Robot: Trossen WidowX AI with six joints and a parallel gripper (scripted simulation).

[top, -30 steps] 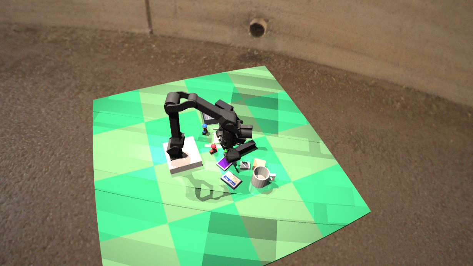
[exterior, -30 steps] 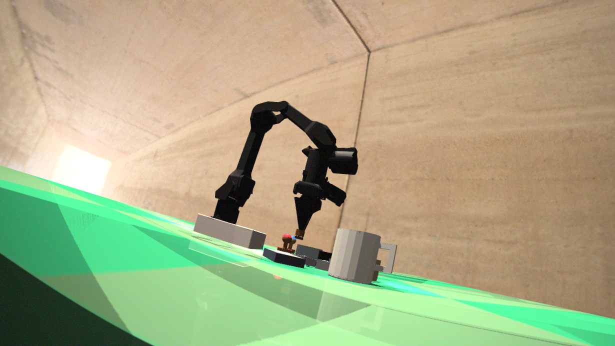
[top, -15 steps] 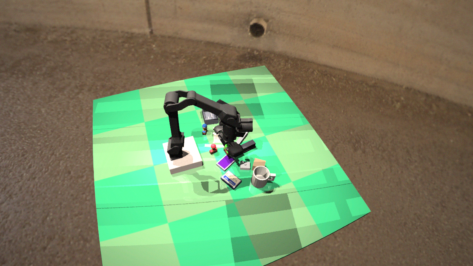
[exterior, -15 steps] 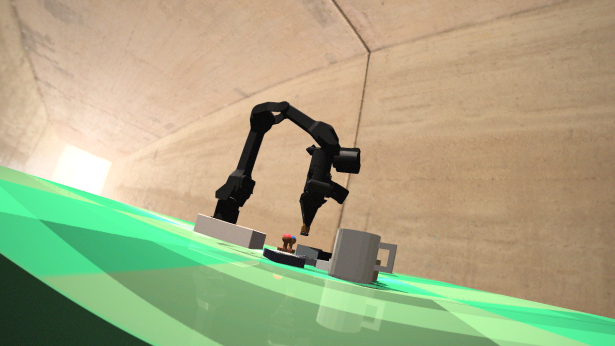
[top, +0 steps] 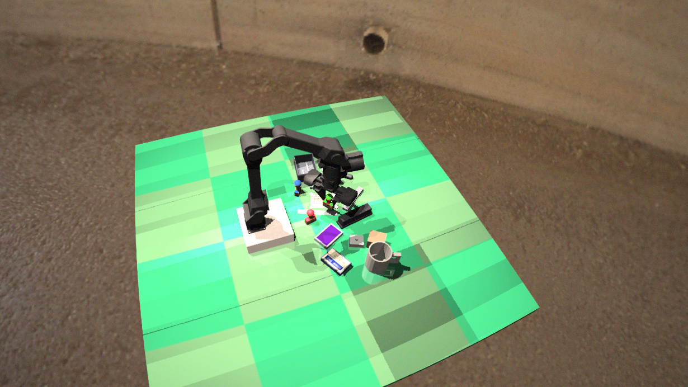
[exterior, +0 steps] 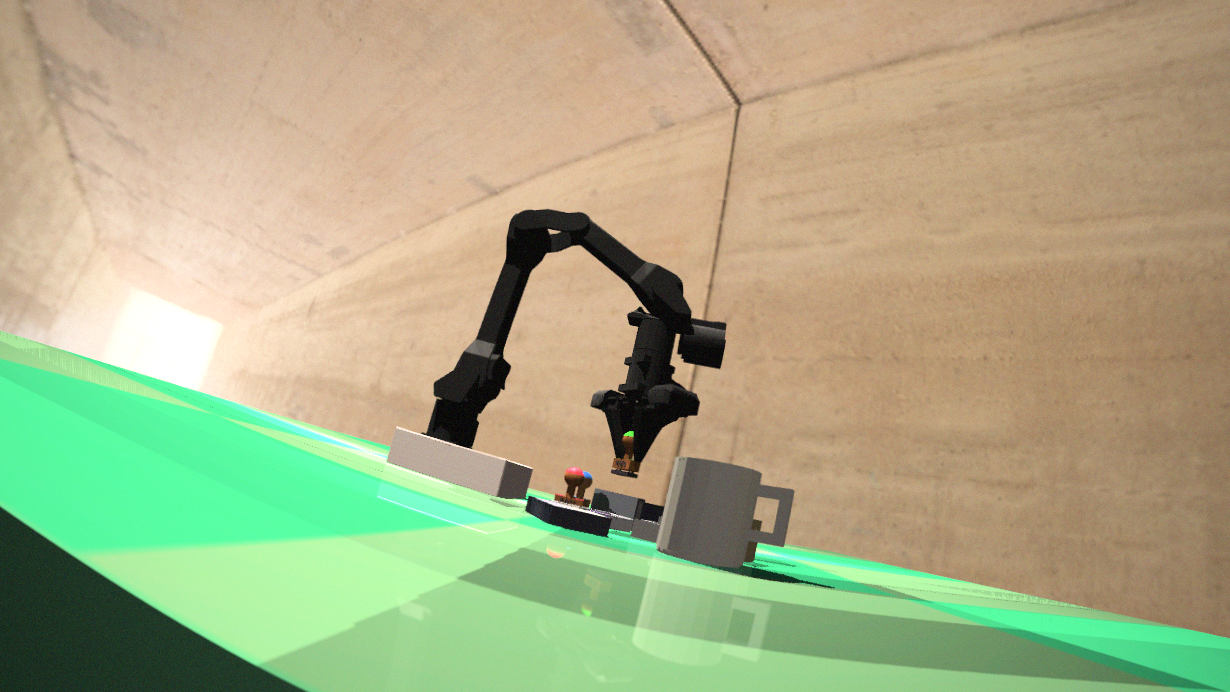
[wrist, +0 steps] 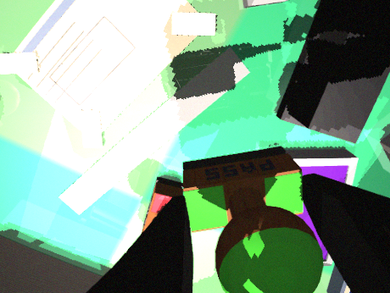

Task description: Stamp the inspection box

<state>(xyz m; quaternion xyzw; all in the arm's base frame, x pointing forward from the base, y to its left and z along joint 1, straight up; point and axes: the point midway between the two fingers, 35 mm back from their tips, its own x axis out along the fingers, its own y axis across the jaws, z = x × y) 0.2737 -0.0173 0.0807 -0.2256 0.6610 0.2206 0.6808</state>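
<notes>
My gripper [top: 330, 203] [exterior: 628, 454] [wrist: 245, 196] is shut on the PASS stamp [top: 329, 197] [exterior: 625, 465] [wrist: 271, 262], which has a green-topped knob and a brown body. It holds the stamp upright above the bench. The white card [top: 315, 202] [wrist: 140, 17] lies beyond the stamp, at the upper left of the wrist view. Its thin box outline [wrist: 119, 32] shows no PASS print; glare washes out much of the card. The purple ink pad [top: 329, 235] [wrist: 326, 174] lies near the gripper, partly hidden behind the right finger in the wrist view. The stamp's inked face is hidden.
A red-topped stamp [top: 310, 213] [exterior: 573, 475] and a blue-topped stamp [top: 297, 183] stand nearby. A white strip [top: 302, 211] [wrist: 93, 195] lies beside the card. A black stapler-like object [top: 354, 215] [wrist: 335, 55], a grey mug [top: 378, 262] [exterior: 709, 516] and a labelled box [top: 336, 261] are around.
</notes>
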